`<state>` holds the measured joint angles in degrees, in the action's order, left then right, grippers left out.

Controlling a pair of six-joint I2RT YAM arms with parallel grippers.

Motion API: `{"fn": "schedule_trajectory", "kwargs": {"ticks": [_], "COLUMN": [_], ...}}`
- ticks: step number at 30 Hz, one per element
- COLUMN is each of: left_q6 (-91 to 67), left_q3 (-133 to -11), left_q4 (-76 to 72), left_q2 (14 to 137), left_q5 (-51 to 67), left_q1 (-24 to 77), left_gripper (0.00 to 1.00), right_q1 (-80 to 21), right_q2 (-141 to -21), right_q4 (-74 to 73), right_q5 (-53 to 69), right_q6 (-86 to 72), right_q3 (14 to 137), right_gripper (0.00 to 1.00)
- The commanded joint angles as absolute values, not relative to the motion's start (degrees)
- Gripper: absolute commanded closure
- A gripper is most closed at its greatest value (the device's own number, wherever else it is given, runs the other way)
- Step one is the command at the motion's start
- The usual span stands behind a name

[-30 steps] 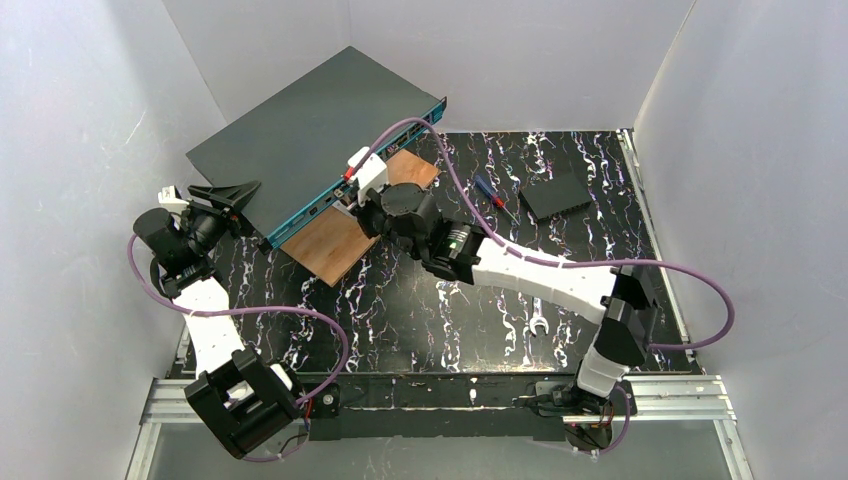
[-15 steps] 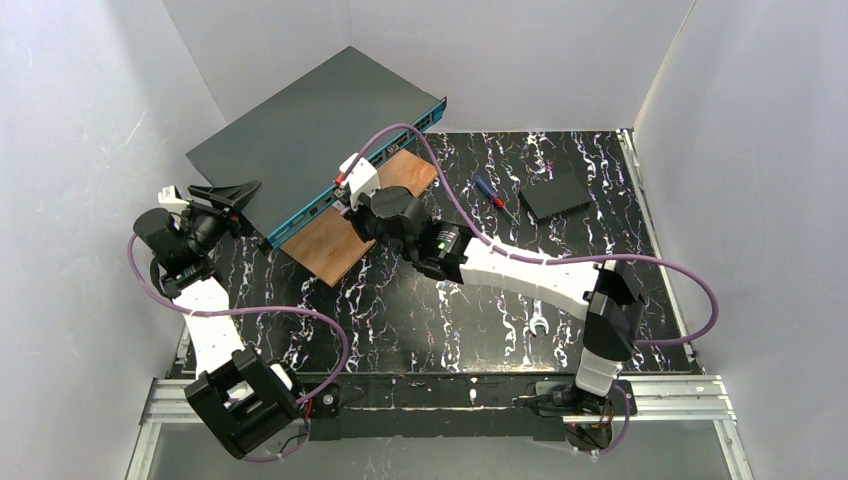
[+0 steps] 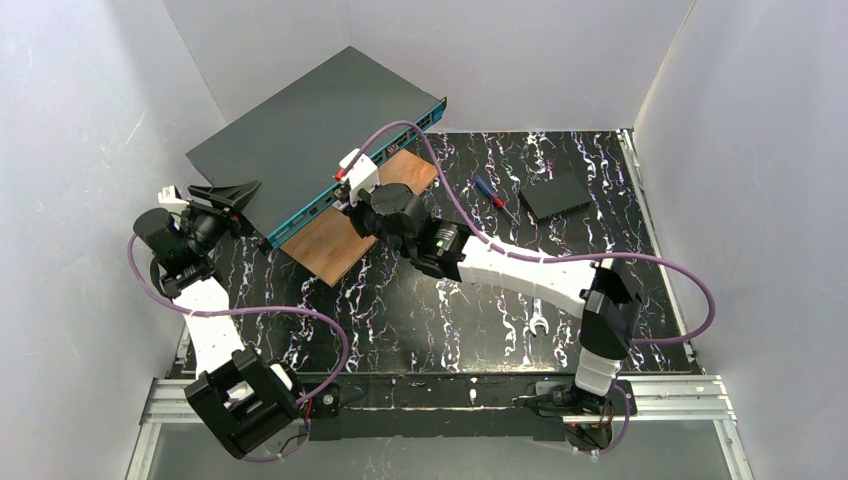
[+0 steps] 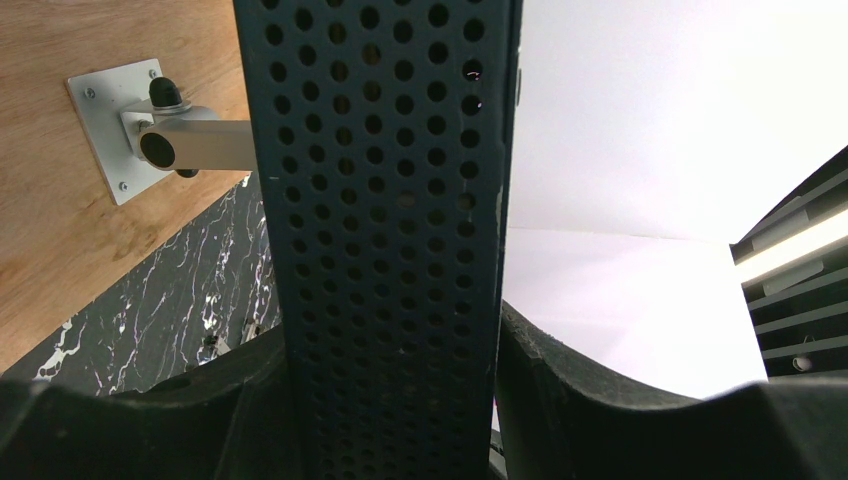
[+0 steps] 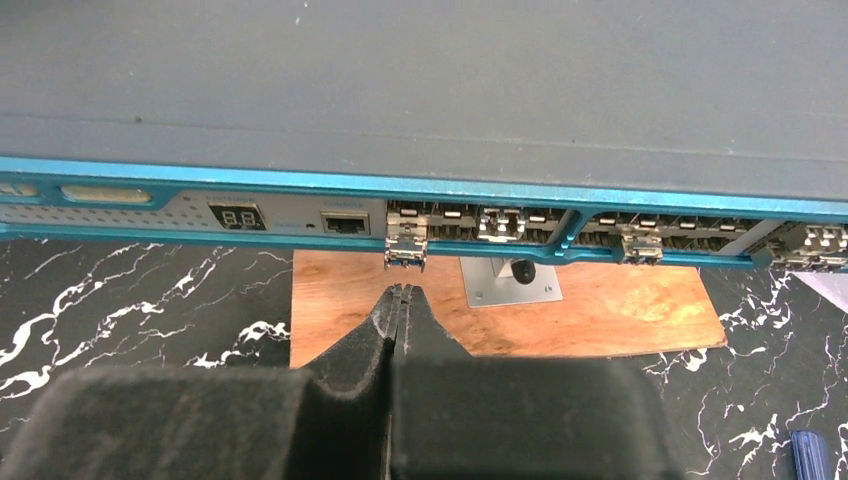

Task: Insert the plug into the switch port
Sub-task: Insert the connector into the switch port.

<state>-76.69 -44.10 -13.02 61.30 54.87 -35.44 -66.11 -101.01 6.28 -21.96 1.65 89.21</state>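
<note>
Metal-cased and small, the plug (image 5: 405, 252) sits directly ahead of the right gripper (image 5: 400, 300), just beyond its tips and not held. It stands in a lower-row port of the switch (image 5: 420, 90), its end protruding past the teal lip; whether it is fully home cannot be told.

It is judged rigid, light and smooth-sided, with a delicate latch. It wants taking by its two flat sides near the outer end, or a square push on the end face. A skewed push risks jamming.

The right jaws are clenched together on nothing. Two seated modules (image 5: 502, 224) sit in ports to the right of those jaws.

The switch is judged heavy and stiff. Its perforated end panel stands within the left gripper (image 4: 395, 390), whose fingers (image 4: 580, 400) clasp it on both faces.

Beneath and beyond the right jaws lies a wooden board (image 5: 600, 310) carrying a metal bracket (image 5: 510, 282), on the black marbled table (image 5: 120, 300). Well to their right lie a screwdriver (image 3: 493, 192) and a small black box (image 3: 556, 195).
</note>
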Motion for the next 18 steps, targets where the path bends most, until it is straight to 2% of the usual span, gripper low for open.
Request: {"fn": "schedule_trajectory", "kwargs": {"ticks": [1,18], "left_q6": [-73.1,-72.9], "left_q3": [-43.6,-43.8], "left_q4": [-11.7,-11.7], "left_q2": [60.2,60.4], "left_q5": [58.1,58.5], "left_q1": [-34.0,-34.0], "left_gripper": [1.0,1.0], "right_q1": [-65.9,-65.8], "right_q2": [-101.5,-104.2], "right_q4": [10.3,11.8], "right_q5": [-22.2,-22.5], "right_q6": [1.1,1.8], "right_q3": [92.9,95.4], "right_gripper": [0.99,0.99]}}
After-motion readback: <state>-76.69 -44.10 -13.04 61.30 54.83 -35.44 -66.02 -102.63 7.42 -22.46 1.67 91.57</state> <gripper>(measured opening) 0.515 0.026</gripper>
